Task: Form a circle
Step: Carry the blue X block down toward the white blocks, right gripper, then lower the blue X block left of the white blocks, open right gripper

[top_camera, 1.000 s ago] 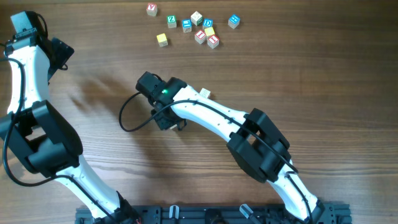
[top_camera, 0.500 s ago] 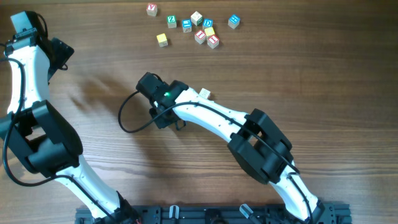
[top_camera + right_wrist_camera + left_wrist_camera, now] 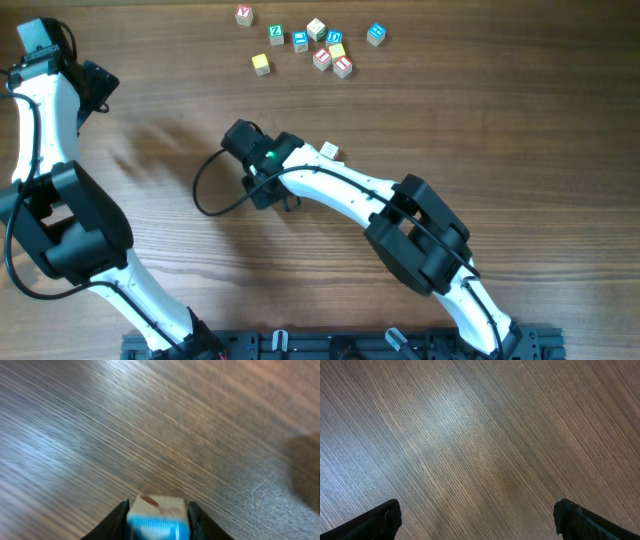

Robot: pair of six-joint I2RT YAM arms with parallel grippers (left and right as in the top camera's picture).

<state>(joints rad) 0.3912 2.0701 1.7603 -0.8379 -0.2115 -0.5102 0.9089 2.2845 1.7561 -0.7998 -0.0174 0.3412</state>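
Progress-wise, overhead first: no circle yet, imo. Most of the letter cubes [image 3: 322, 45] sit in a loose scatter at the far edge of the table [image 3: 500, 120]. A few are touching and a couple of strays sit off to the sides, but nothing is ring-shaped. The right arm is bent over mid-table, well apart from that bunch.

Left wrist view: left end effector [image 3: 479, 520] is spread wide with nothing between the fingers, just bare wood under it.

Right wrist view: right end effector [image 3: 157, 522] looks pinched on a blue-faced cube [image 3: 159, 505] with a cream top, low over the table, though it's blurry.

So I'd guess pretty much the whole ring is left to build, with at least one other cube already mid-table beside the right arm.
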